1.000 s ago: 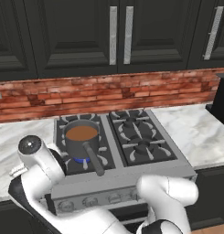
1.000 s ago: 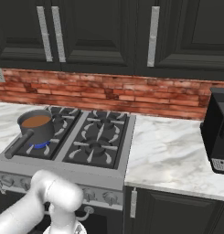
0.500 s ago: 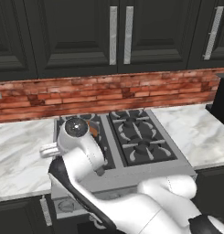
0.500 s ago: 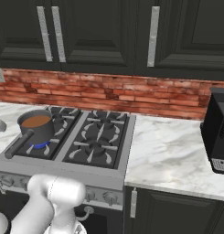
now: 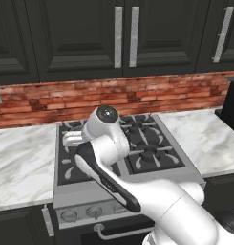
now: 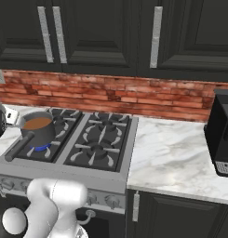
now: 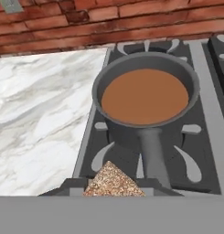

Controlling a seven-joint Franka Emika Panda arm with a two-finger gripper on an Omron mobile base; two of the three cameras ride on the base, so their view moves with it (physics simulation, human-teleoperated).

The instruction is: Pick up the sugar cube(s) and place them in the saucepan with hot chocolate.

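Note:
The saucepan with hot chocolate [image 7: 98, 83] stands on the stove's front left burner, holding smooth orange-brown liquid, with its long dark handle [image 7: 152, 155] pointing toward me. My gripper [image 7: 112, 188] hovers near the handle's end, shut on a brownish speckled sugar cube [image 7: 112, 180] wedged between the dark finger tips. The cube is still short of the pan's rim. From the right base view the saucepan [image 6: 42, 135] sits at the stove's left, with my hand [image 6: 0, 122] beside it at the picture's edge. My white arm [image 5: 113, 158] covers the pan in the left base view.
A small blue flame [image 6: 41, 148] burns under the pan on the grey gas stove [image 6: 99, 153]. White marble counter [image 7: 35, 114] lies left of the stove, and more [image 6: 176, 158] to its right. A black coffee machine [image 6: 222, 135] stands far right. Brick backsplash and dark cabinets rise behind.
The arm has swung up from the lower left across the stove's left side. It now hides the saucepan in the left base view. The saucepan has not moved.

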